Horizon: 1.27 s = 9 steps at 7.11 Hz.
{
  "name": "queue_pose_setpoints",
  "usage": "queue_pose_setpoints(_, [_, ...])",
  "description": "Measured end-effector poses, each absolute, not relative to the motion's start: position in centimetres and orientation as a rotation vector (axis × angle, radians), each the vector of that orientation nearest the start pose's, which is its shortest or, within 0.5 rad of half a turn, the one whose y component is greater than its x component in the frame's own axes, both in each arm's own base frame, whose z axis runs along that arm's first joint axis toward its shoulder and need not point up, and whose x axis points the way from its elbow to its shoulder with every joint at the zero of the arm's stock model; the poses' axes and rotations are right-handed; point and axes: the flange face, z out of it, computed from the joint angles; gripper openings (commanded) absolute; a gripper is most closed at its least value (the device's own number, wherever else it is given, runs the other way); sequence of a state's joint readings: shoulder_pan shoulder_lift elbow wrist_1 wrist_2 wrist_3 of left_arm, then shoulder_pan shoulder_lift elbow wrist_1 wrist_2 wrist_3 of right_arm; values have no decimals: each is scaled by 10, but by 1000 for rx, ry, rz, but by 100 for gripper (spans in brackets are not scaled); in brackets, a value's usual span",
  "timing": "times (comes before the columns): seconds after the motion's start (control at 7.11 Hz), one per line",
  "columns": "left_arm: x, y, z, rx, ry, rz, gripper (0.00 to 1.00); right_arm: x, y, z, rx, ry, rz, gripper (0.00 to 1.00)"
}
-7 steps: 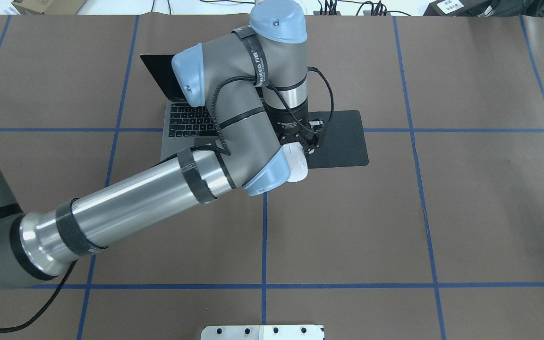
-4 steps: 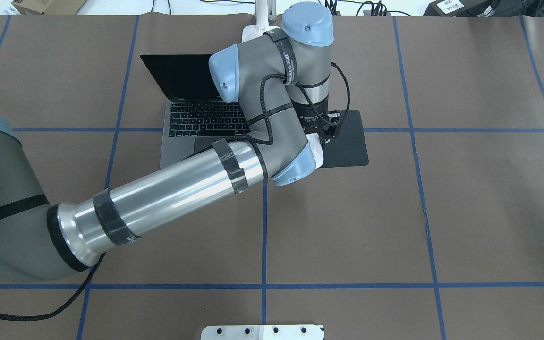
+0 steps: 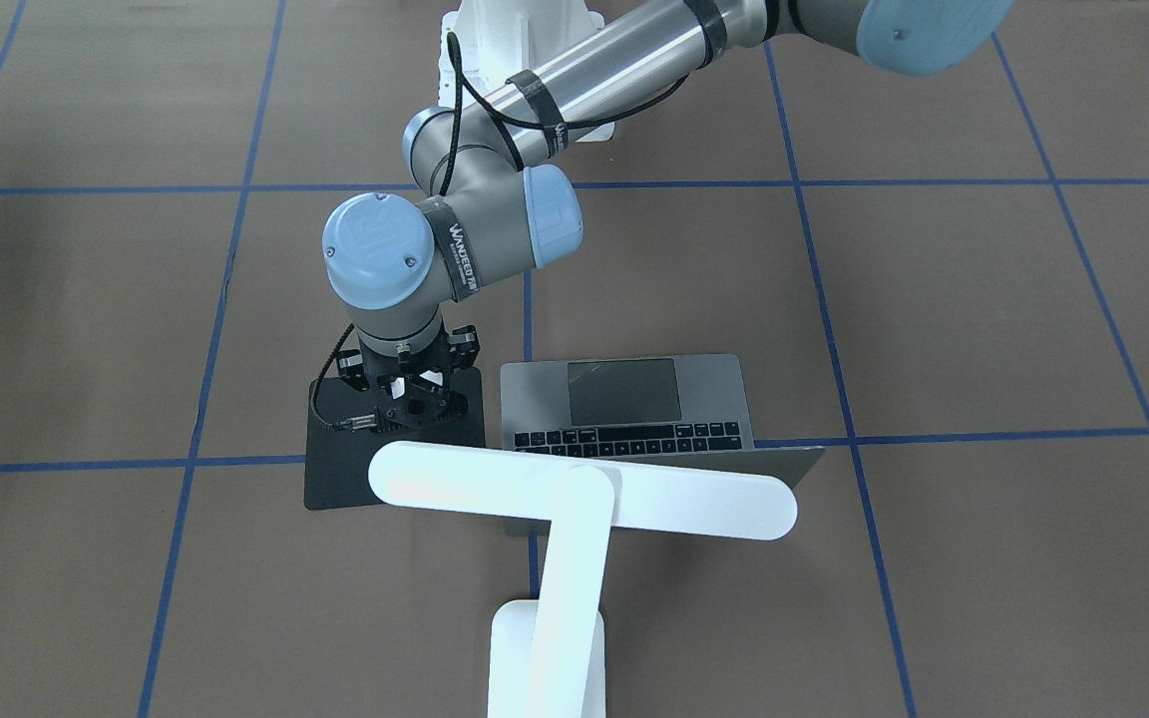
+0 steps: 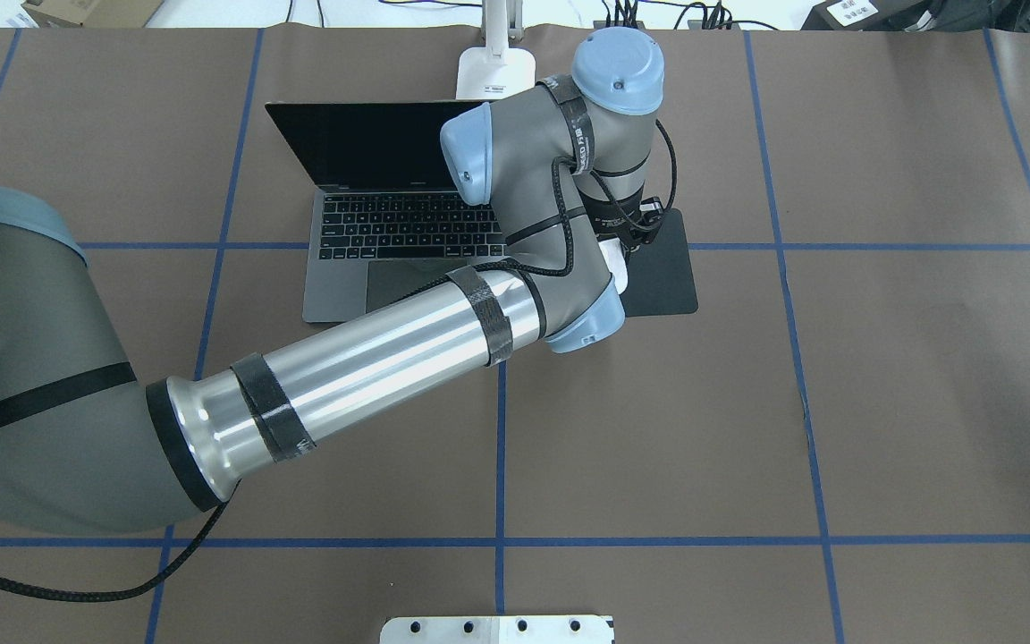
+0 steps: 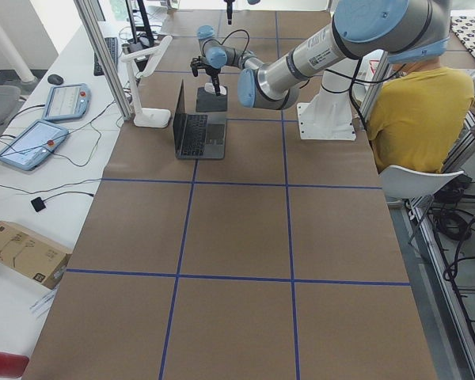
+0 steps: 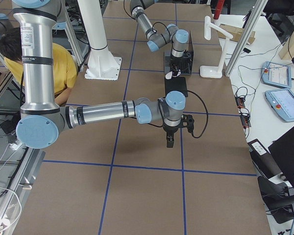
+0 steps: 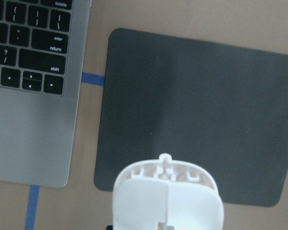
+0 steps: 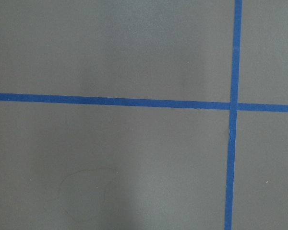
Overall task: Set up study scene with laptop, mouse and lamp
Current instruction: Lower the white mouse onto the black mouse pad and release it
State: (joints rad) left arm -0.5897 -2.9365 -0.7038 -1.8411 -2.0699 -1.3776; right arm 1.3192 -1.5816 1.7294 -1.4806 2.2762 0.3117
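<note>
Overhead, my left arm's wrist covers nearly all of the mouse (image 4: 620, 273). Only a white sliver shows over the left part of the black pad (image 4: 667, 277). The left wrist camera cuts the mouse off at its bottom edge. The lamp (image 4: 497, 72) runs off the far edge. The right gripper (image 6: 170, 142) shows only in the right side view, so I cannot read its jaws.

Black pad (image 7: 197, 110); yellow-shirted person (image 5: 416, 111)

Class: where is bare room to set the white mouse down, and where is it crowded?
Free: the bare flat black square pad, bordered by the slim grey laptop on one side, brown table elsewhere. Crowded: the narrow strip between pad and laptop.
</note>
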Motion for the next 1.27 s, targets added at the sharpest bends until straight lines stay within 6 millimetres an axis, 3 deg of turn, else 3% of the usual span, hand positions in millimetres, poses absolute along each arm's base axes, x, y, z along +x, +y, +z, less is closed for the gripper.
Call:
queue_pose_setpoints(0.56, [722,-546,50,-84,931,-236,37,-57,-500,581,20,-737,-25,100])
queue_pose_setpoints(0.7, [723,-546,50,-66,941,-247,42,-57,-500,583,18,-736,-25,100])
queue_pose_setpoints(1.13, [728,-554,63,-16,953,-267,81,-58,-501,584,15,-737,-24,100])
queue_pose_setpoints(1.27, [729,-555,65,-9,954,-269,85,-58,-501,584,15,-737,-24,100])
